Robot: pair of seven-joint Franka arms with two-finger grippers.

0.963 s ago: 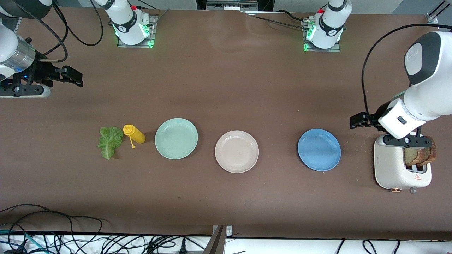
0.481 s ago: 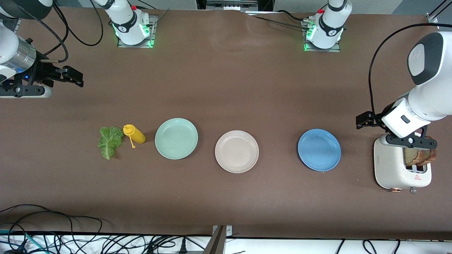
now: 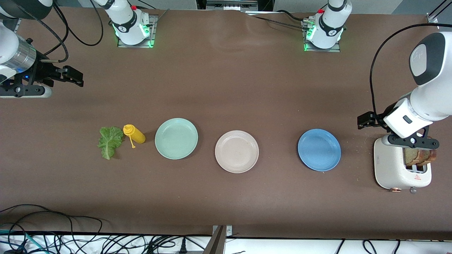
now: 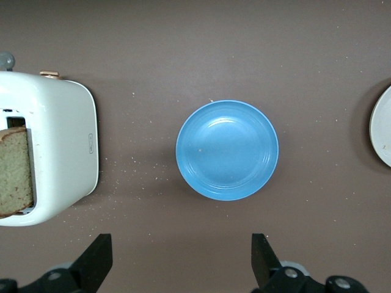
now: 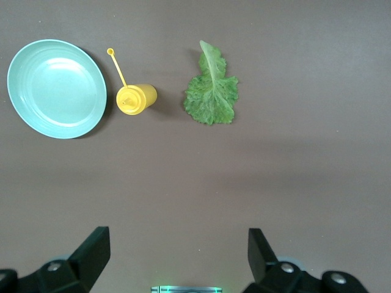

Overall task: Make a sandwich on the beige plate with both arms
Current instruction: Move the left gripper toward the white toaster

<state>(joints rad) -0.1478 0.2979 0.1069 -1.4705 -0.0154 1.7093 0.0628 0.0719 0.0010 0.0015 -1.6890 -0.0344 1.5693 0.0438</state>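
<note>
The beige plate (image 3: 236, 151) lies empty at mid-table between a mint green plate (image 3: 176, 138) and a blue plate (image 3: 319, 150); its edge shows in the left wrist view (image 4: 383, 131). Two brown bread slices (image 3: 420, 157) stand in a white toaster (image 3: 392, 169) at the left arm's end, and one shows in the left wrist view (image 4: 15, 171). A green lettuce leaf (image 3: 109, 141) lies on the table toward the right arm's end. My left gripper (image 3: 365, 120) (image 4: 181, 244) is open and empty, up over the table beside the toaster. My right gripper (image 3: 72, 77) (image 5: 178, 241) is open and empty, high over the table's right-arm end.
A yellow squeeze bottle (image 3: 134, 134) (image 5: 137, 99) lies between the lettuce (image 5: 212, 94) and the mint green plate (image 5: 56, 88). The blue plate (image 4: 227, 150) is empty. Crumbs lie scattered beside the toaster (image 4: 61, 146). Cables run along the table's front edge (image 3: 70, 240).
My left arm has shifted a little toward the left arm's end of the table, so its wrist sits more over the toaster. The right arm has hardly moved.
</note>
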